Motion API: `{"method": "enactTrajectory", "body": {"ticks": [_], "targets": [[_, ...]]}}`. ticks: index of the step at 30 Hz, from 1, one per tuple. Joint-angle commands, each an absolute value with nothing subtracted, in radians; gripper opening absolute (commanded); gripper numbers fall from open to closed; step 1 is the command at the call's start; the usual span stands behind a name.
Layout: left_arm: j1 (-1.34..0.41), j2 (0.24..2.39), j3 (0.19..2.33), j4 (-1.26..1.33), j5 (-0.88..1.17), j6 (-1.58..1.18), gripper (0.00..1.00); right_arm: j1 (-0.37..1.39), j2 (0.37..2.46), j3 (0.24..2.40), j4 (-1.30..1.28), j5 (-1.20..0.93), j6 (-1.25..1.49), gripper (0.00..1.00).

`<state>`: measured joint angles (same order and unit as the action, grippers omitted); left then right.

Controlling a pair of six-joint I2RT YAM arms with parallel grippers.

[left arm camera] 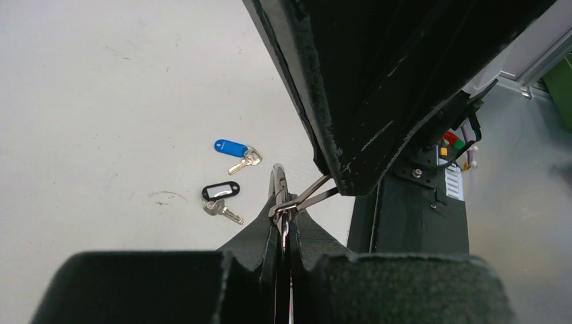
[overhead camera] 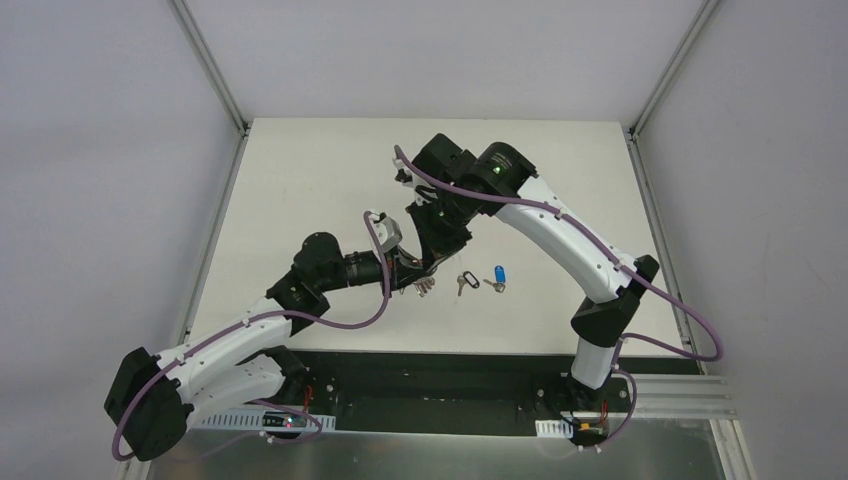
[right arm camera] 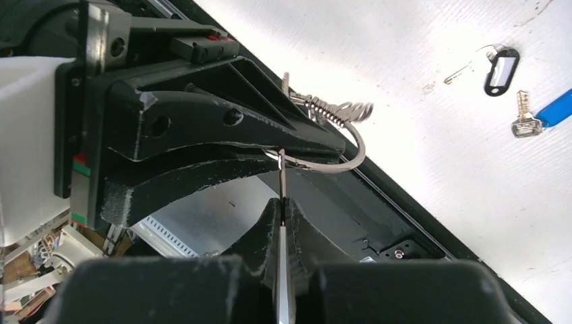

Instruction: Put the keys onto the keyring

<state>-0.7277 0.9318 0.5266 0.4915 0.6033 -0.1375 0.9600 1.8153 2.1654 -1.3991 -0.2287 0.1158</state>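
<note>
- The left claw is pressed together on the keyring, holding it up over the table.
- The right claw (tip to tip with the left) is pinched shut on what seems to be the ring's thin wire.
- The black-headed key and, further right, the blue-headed key lie on the table, apart from the ring.

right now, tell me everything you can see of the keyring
The keyring is a thin silver wire loop, steel by the look of it, with a bunch of keys strung close together on one side. It is held up off the table, pinched at two spots: the left gripper is shut on one part of the wire and the right gripper on another. Several keys hang on the visible part. The grippers hide some of the loop.
</note>
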Motion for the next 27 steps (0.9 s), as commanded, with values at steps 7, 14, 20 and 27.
{"method": "enactTrajectory", "body": {"ticks": [7,14,20,27], "targets": [[-0.74,0.845,0.543,0.575,0.635,-0.166,0.0,0.964,1.721,2.082,-1.334,-0.225,0.122,0.0],[-0.741,0.85,0.546,0.572,0.628,-0.166,0.0,0.964,1.656,2.029,-1.269,-0.199,0.093,0.15],[-0.741,0.85,0.549,0.584,0.611,-0.172,0.0,0.967,1.657,2.027,-1.257,-0.217,0.078,0.05],[-0.741,0.845,0.545,0.585,0.61,-0.172,0.0,0.975,1.637,2.016,-1.251,-0.169,0.081,0.03]]}}
